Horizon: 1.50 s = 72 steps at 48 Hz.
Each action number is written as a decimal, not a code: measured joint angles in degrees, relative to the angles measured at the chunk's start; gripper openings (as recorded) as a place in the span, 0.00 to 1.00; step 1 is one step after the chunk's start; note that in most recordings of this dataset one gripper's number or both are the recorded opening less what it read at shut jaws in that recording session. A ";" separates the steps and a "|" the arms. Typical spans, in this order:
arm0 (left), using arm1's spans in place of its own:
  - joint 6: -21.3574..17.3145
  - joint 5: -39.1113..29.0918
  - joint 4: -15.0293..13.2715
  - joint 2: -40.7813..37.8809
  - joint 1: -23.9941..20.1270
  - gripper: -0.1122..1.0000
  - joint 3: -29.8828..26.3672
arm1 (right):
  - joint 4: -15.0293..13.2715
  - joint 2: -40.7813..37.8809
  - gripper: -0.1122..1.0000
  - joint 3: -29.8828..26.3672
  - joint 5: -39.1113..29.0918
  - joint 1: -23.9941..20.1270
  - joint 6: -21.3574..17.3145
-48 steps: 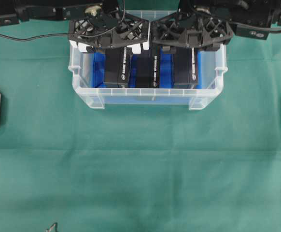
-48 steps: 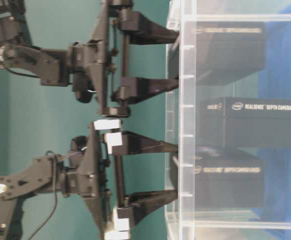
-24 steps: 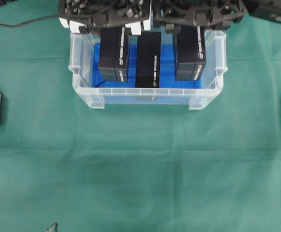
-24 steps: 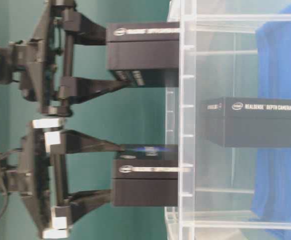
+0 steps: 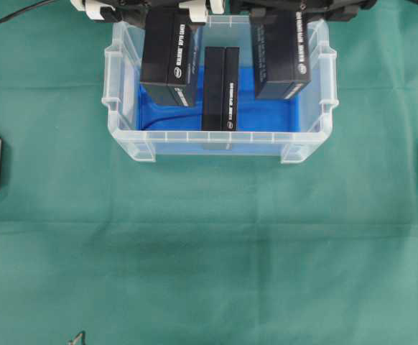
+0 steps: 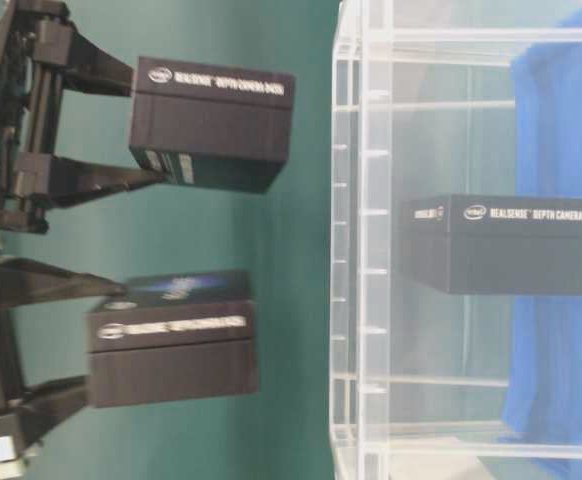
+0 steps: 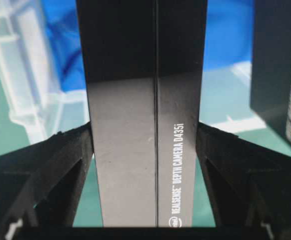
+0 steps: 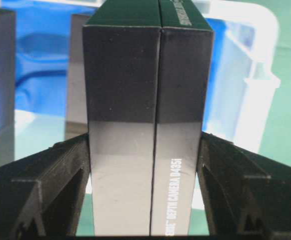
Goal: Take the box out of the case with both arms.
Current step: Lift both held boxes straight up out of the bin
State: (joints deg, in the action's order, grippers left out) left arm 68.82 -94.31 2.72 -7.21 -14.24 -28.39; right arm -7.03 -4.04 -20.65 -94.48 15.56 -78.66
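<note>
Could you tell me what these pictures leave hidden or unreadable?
- Overhead: both arms cut off by the top edge; only bits of the grippers show.
- Table-level: left gripper body cut by the frame's left and bottom edges.
- Wrist views: the held boxes block what lies under them.
- Third box lettering too small overhead.

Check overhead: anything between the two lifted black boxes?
Yes: a third black cardboard box lies on the clear plastic case's blue lining, between the left box and right box.
</note>
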 measured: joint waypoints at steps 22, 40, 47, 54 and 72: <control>-0.79 -4.48 0.00 -1.49 0.18 0.67 -4.39 | -0.79 0.00 0.69 -2.99 -2.37 -0.53 0.09; -0.79 -4.92 0.26 -1.49 0.18 0.67 -4.39 | -0.88 0.00 0.68 -2.99 -2.37 -0.53 0.09; -0.79 -5.10 0.26 -1.49 0.18 0.67 -4.39 | -0.79 0.00 0.68 -3.08 -2.46 -0.70 0.09; -0.79 -5.01 0.26 -1.49 0.26 0.67 -4.39 | -0.88 0.00 0.69 -3.08 -2.37 -0.88 0.09; -0.79 -5.10 0.26 -1.49 0.18 0.67 -4.39 | -0.88 0.00 0.68 -3.08 -2.46 -1.05 0.09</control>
State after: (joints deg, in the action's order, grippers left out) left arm 68.03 -99.40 2.99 -8.70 -14.06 -32.78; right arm -7.91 -4.04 -23.73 -96.94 14.50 -78.57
